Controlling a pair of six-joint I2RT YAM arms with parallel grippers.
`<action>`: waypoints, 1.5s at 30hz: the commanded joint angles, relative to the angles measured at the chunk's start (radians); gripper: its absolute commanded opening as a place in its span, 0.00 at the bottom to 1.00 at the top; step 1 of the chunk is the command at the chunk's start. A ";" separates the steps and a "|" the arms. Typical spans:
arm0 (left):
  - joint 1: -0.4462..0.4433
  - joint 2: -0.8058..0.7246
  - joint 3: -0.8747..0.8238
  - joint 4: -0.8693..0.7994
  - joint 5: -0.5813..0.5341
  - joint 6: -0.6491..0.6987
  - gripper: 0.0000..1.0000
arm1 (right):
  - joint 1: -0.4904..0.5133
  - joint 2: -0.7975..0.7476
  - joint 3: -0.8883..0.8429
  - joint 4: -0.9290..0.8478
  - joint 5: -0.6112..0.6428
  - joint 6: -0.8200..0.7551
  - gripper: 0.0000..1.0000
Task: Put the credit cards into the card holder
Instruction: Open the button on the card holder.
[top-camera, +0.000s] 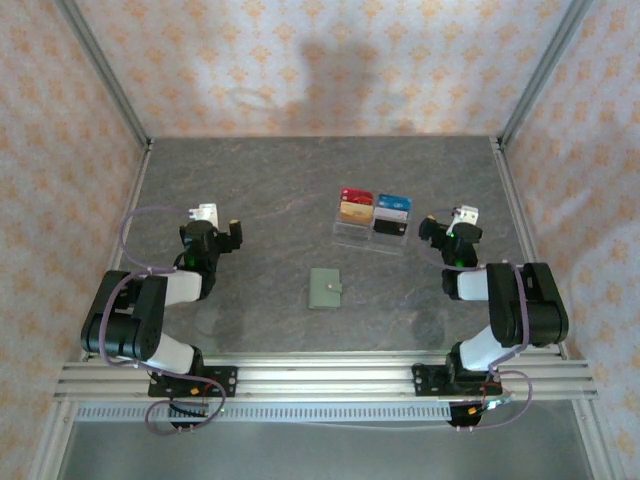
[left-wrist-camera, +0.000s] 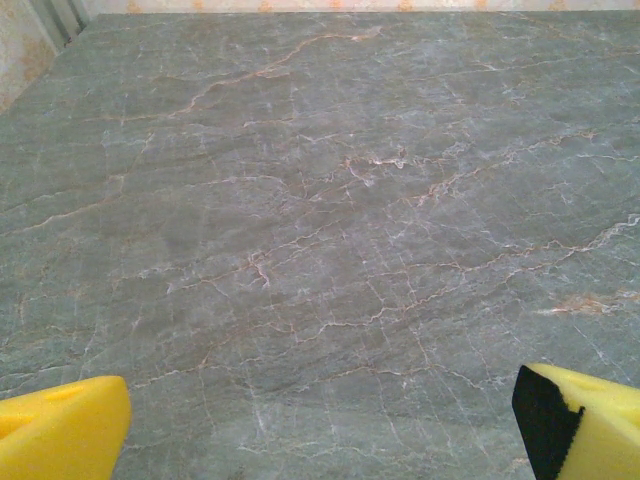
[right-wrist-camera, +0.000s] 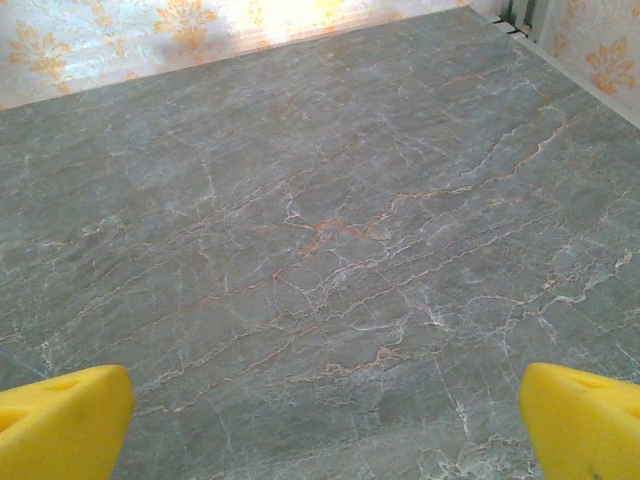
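Judged: no step begun yet. Shut card holder (top-camera: 325, 288) was seen on table (top-camera: 250, 190); credit cards (top-camera: 372, 208) were racked in clear tray (top-camera: 352, 237) beyond it, to rt. Both left jaws & right jaws were spread, empty. Nxt: holder prob. to be unsnapped first.

Cards (top-camera: 373, 210) seemingly in tray (top-camera: 368, 241), behind-right of card holder (top-camera: 326, 288)

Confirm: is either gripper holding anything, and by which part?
Nothing is held. The left gripper and right gripper stand open over the table; the credit cards sit in the clear tray.
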 joint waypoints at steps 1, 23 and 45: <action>0.008 0.015 0.020 0.030 -0.030 0.011 1.00 | -0.006 0.002 0.020 -0.004 0.007 -0.002 0.99; -0.003 -0.008 0.683 -1.118 -0.113 -0.186 1.00 | -0.014 -0.670 0.049 -0.611 0.468 0.538 0.99; -0.415 -0.393 0.374 -1.138 0.376 -0.636 0.79 | 0.388 -0.610 0.430 -1.618 0.158 0.688 1.00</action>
